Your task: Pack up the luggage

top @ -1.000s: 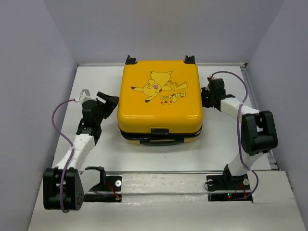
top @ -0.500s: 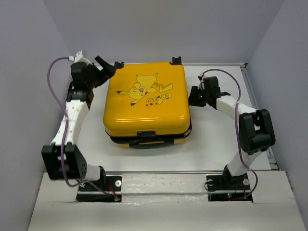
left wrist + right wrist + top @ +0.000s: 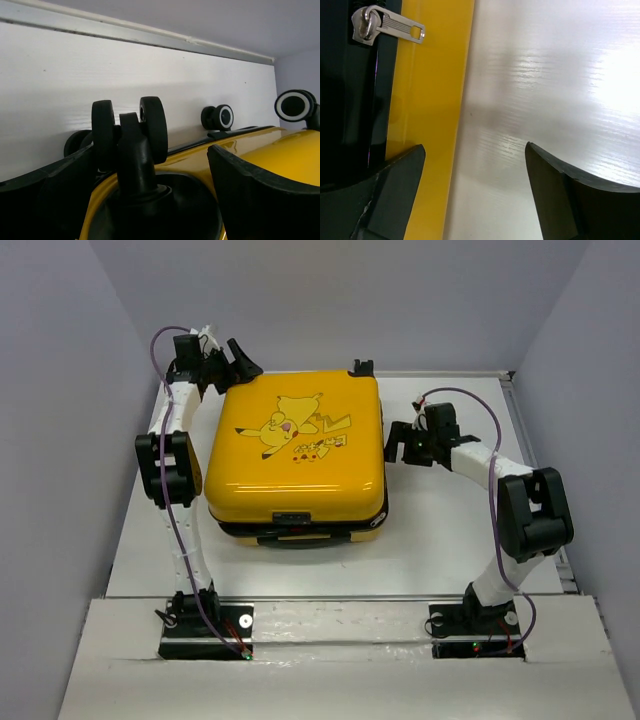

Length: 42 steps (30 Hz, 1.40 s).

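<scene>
The luggage (image 3: 295, 455) lies shut and flat on the white table, a yellow shell with a cartoon on top and its handle toward me. My left gripper (image 3: 238, 362) reaches over its far left corner. In the left wrist view this gripper (image 3: 150, 155) is open, its fingers standing either side of a black caster wheel (image 3: 129, 131) without touching it. My right gripper (image 3: 392, 443) sits beside the luggage's right side. In the right wrist view it (image 3: 475, 155) is open over the yellow shell edge (image 3: 430, 100) and bare table, with a silver zipper pull (image 3: 387, 27) ahead of it.
A metal rail (image 3: 440, 372) runs along the table's far edge, and grey walls close in on both sides. More black wheels (image 3: 218, 117) stand along the luggage's far edge. Both arm bases (image 3: 340, 625) are bolted at the near edge.
The luggage has slid left and turned slightly. My left arm swung from the luggage's left side up to its far left corner. My right gripper opened and followed the luggage left.
</scene>
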Each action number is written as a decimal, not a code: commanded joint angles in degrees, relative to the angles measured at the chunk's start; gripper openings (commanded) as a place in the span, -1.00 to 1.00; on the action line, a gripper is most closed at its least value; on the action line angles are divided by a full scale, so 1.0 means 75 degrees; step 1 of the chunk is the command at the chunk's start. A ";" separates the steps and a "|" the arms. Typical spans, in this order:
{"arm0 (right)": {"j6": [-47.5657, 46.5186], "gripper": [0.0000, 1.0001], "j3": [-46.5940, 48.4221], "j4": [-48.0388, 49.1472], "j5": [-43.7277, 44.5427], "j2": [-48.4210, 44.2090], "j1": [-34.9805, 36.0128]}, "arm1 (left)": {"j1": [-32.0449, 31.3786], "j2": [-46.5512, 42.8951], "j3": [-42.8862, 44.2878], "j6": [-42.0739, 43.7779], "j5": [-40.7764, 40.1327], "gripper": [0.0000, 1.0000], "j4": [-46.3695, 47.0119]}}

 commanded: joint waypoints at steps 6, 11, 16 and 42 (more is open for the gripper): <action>0.0445 0.86 -0.0241 0.1116 -0.1853 0.0229 0.0289 | -0.0418 -0.0076 -0.0936 -0.1698 0.2169 0.65 0.2688; 0.0691 0.87 -0.0428 0.1561 -0.2146 0.0030 0.0289 | -0.0406 -0.0685 -0.2192 -0.3329 0.2334 -0.44 0.5047; 0.0738 0.89 -0.0464 0.1585 -0.2194 -0.0146 0.0289 | -0.0406 -0.1809 -0.1994 -0.3738 0.2053 -0.88 0.5036; 0.0738 0.99 -0.1120 0.1468 -0.1713 -0.0709 0.0289 | 0.0730 -0.2026 -0.1023 0.0045 -0.0269 0.98 -0.0097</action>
